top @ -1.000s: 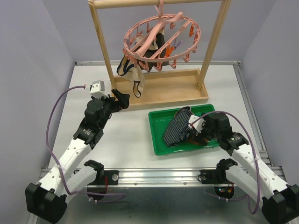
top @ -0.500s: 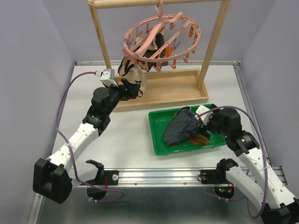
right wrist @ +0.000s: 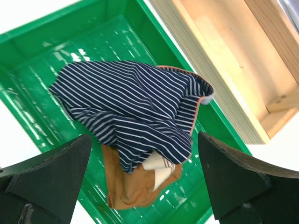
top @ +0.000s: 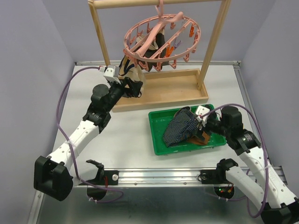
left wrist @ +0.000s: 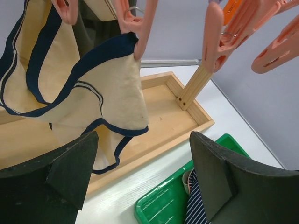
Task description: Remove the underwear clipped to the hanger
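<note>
The pink ring hanger (top: 161, 39) hangs from the wooden frame's top bar. Beige underwear with navy trim (left wrist: 93, 88) is held by a pink clip (left wrist: 140, 28), and it shows under the ring's left side (top: 128, 65). A dark piece (top: 161, 44) hangs inside the ring. My left gripper (top: 133, 87) is open just below and in front of the beige underwear, holding nothing (left wrist: 145, 177). My right gripper (top: 202, 122) is open above navy striped underwear (right wrist: 135, 112) and a brown pair (right wrist: 135, 186), touching neither.
The green tray (top: 156, 140) holding the loose underwear sits in front of the wooden frame's base (top: 177, 88). The frame's uprights (top: 100, 42) stand on either side of the hanger. Several empty pink and orange clips (left wrist: 275, 46) dangle at upper right.
My left arm has reached forward and up to the hanging beige underwear, its jaws narrowing slightly. My right gripper has risen higher above the tray's pile.
</note>
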`<state>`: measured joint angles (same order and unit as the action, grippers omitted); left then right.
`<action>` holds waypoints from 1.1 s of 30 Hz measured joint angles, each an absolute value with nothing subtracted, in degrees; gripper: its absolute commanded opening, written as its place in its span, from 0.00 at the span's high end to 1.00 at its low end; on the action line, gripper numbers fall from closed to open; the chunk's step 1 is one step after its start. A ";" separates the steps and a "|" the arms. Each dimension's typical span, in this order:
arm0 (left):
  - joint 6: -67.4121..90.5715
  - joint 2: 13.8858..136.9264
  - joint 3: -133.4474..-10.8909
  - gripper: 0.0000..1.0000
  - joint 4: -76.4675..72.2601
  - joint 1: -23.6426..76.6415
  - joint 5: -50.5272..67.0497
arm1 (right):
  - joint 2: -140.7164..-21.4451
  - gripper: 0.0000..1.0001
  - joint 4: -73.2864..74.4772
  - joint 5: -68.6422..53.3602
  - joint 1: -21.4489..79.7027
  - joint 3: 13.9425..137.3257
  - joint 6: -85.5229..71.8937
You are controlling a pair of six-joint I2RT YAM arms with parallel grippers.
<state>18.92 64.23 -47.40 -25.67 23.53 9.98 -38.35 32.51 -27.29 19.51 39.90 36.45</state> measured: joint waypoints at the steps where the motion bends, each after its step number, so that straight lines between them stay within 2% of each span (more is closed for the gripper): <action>1: 18.00 63.88 -47.40 0.08 -25.67 23.53 10.31 | -38.37 0.00 32.51 -28.05 19.51 39.90 36.45; 9: 13.85 62.78 -49.76 0.08 -25.50 21.45 14.48 | -38.76 0.00 30.59 -32.95 19.51 39.79 35.70; 19: 12.49 67.70 -56.25 0.08 -26.44 10.33 26.98 | -38.65 0.00 17.69 -38.63 19.51 32.56 29.02; 33: 10.41 79.29 -64.82 0.12 -27.27 10.11 35.64 | -36.77 0.00 2.24 -41.25 18.65 22.50 20.32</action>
<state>10.41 79.29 -64.82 -27.27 10.11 35.64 -36.77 2.24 -41.25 18.65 22.50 20.32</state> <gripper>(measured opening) 0.906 0.999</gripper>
